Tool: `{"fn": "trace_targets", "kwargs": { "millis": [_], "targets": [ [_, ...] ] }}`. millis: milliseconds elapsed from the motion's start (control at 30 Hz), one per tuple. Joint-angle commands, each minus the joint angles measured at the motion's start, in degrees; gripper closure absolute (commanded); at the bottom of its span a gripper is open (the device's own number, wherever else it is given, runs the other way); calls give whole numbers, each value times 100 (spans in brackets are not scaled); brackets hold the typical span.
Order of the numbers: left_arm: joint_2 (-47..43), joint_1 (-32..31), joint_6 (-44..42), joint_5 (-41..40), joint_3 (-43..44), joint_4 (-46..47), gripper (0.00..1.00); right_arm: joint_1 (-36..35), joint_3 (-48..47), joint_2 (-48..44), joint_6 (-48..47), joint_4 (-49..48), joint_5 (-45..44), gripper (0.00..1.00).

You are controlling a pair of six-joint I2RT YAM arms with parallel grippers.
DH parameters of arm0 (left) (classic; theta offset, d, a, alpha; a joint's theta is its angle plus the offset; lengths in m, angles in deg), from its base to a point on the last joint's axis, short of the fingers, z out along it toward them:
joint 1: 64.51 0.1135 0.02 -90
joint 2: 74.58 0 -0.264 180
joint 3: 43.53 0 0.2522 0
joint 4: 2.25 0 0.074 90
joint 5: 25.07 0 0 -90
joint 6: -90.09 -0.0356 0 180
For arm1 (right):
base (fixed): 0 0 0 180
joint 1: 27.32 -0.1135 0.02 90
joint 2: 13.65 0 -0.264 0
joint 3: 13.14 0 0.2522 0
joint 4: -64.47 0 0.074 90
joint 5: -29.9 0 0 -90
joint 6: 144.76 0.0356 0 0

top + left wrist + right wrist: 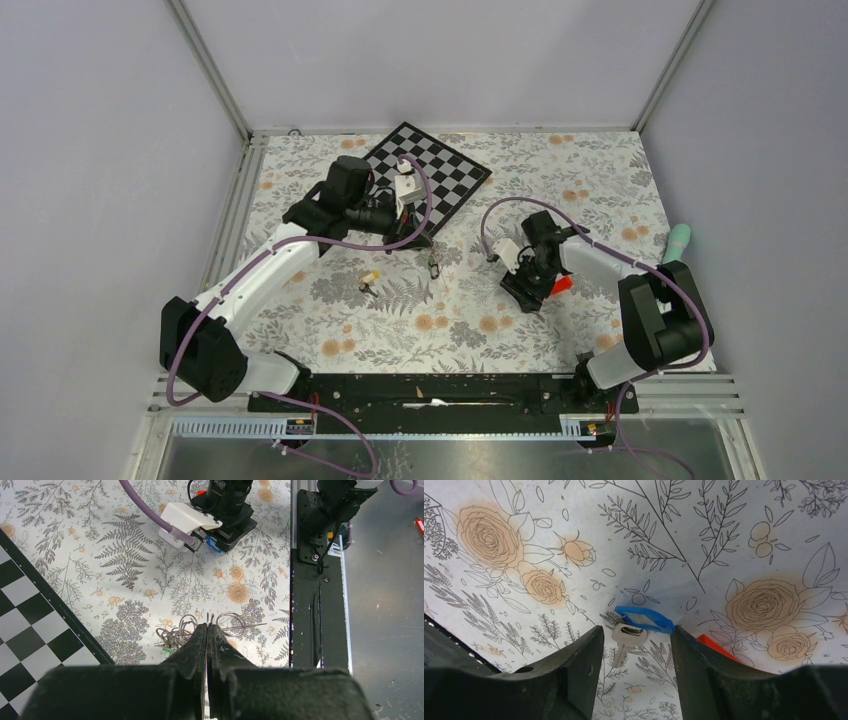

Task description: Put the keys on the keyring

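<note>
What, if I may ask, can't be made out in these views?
Right wrist view: the red object is mostly hidden behind a finger of the right gripper.
Left wrist view: the shut left gripper covers whether the keyring is pinched.
Left wrist view: the green tag shows, but its key is too small to pick out.

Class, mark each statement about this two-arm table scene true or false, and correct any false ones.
1. The right gripper straddles the blue-tagged key. True.
2. The left gripper is wide open. False: its fingers are pressed together.
3. The yellow-tagged key lies on the checkerboard. False: it lies on the floral cloth, clear of the checkerboard.
4. A red object lies on the cloth close to the blue-tagged key. True.
</note>
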Motion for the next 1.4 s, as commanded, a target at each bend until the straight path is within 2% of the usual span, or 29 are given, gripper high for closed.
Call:
{"fn": "trace_targets", "kwargs": {
  "millis": [0,133,300,433,533,633,667,700,800,867,933,1000,1033,1100,1133,1300,1367],
  "targets": [
    [-62,5,-84,251,288,115,100,-223,188,129,74,-303,-262,44],
    [-63,5,-102,249,291,111,100,-286,109,161,142,-350,-227,58],
    [-85,5,-140,246,287,92,100,-286,-209,69,182,-258,134,65],
    [-122,5,-192,214,288,51,100,-286,-415,-195,101,-57,690,81],
    [-134,5,-201,213,287,50,100,-286,-434,-387,74,-54,924,99],
    [-149,5,-210,222,288,50,100,-286,-437,-448,81,-56,785,100],
    [-155,5,-210,232,288,50,100,-286,-435,-440,70,-34,696,88],
    [-162,5,-210,236,287,50,100,-288,-433,-428,56,-20,595,82],
    [-173,5,-209,245,287,50,100,-286,-372,-428,90,-88,497,79],
    [-180,5,-210,253,287,50,100,-286,-365,-419,144,-132,523,82],
    [-190,5,-210,245,289,50,100,-284,-391,-434,192,-134,527,93],
    [-199,10,-227,240,288,24,100,-287,-395,-503,227,-171,530,95],
    [-199,6,-235,232,282,23,100,-286,-383,-539,245,-204,529,90],
    [-199,5,-245,239,283,23,100,-286,-372,-519,264,-197,528,65],
    [-199,5,-245,240,280,23,100,-286,-375,-470,264,-165,542,58],
    [-198,5,-254,257,265,22,100,-288,-274,-325,-28,21,685,39],
    [-193,5,-263,258,263,23,100,-295,-152,-455,-215,-64,725,35]
  ]
}}
